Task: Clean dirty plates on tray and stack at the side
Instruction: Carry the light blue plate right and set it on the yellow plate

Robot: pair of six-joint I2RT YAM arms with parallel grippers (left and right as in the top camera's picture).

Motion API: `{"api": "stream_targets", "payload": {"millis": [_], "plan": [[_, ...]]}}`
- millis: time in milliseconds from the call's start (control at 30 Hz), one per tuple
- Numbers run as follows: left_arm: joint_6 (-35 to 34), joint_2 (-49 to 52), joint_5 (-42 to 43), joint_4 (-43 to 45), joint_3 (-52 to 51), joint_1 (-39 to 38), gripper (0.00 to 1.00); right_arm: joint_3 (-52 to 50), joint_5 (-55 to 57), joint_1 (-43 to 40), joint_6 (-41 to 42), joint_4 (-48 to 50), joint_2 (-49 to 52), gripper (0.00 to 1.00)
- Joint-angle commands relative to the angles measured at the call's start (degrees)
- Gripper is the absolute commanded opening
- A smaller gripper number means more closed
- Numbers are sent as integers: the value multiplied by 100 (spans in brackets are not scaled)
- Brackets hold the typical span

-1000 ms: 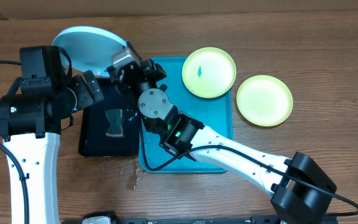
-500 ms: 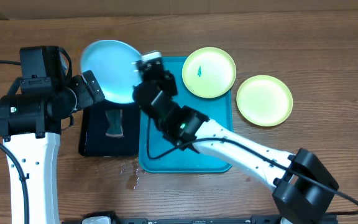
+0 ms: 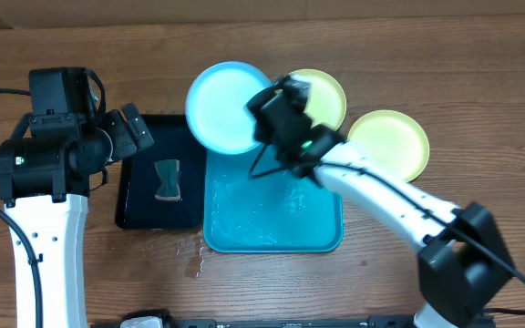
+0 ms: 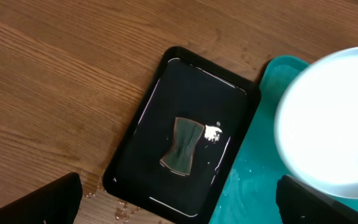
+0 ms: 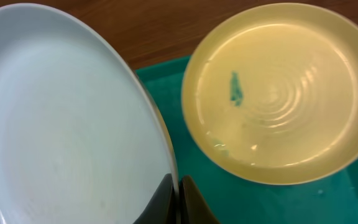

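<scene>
Light blue round plastic plate (image 3: 226, 107): now in the air over the 11 o'clock corner of the large turquoise rectangular plastic tray (image 3: 272, 214), face up and roughly level. One second ago it hung tilted out past the 11 o'clock side of the small black rectangular tray (image 3: 139, 196), and half a second ago it was above that tray's far edge, so it has travelled steadily toward 3 o'clock. Right gripper (image 3: 272, 114) carries it. In the wrist view its fingers (image 5: 163, 202) are pinched nearly together on the plate's near rim. No smudge shows on the face (wrist view is close and evenly pale). Judgement: this plate is done with washing and is in transit to the stack. The likely destination is the clean-looking lime-green round plastic plate (image 3: 388, 146), which lies on the wooden table (image 3: 481, 73) off the turquoise tray's 2 o'clock side. The second lime-green plate (image 5: 278, 93) sits on that tray's 1 o'clock corner with a teal smudge (image 5: 235, 88) on its face, so one plate is left to clean. The blue plate's route passes right over it. The tray floor is wet, with droplets on the table at its 7 o'clock corner. A dark hourglass-shaped sponge (image 3: 166, 179) lies in the black tray. Left gripper (image 3: 130, 132) hovers by that tray's 11 o'clock corner, fingers spread wide, holding nothing.
</scene>
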Motion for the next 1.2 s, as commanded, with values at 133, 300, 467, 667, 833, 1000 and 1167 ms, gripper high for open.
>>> {"api": "stream_targets", "payload": {"millis": [133, 300, 467, 667, 833, 1000, 1167], "plan": [[-52, 13, -70, 4, 20, 26, 100, 61, -1211, -1451, 289, -691, -710, 4], [-50, 13, -70, 4, 20, 26, 100, 61, -1274, -2546, 391, -1659, -708, 4], [-50, 13, -70, 7, 20, 26, 100, 61, -1276, -3609, 1207, -2643, -708, 4], [-50, 13, -70, 7, 20, 26, 100, 59, -1270, -4417, 1316, -3206, -702, 4], [-50, 13, -70, 4, 20, 26, 100, 33, -1244, -4551, 1163, -3329, -664, 4], [-50, 13, -70, 4, 20, 26, 100, -164, -1220, -4551, 1174, -3324, -654, 4], [-50, 13, -70, 7, 20, 26, 100, -577, -1220, -4544, 1228, -3281, -649, 4]]}}
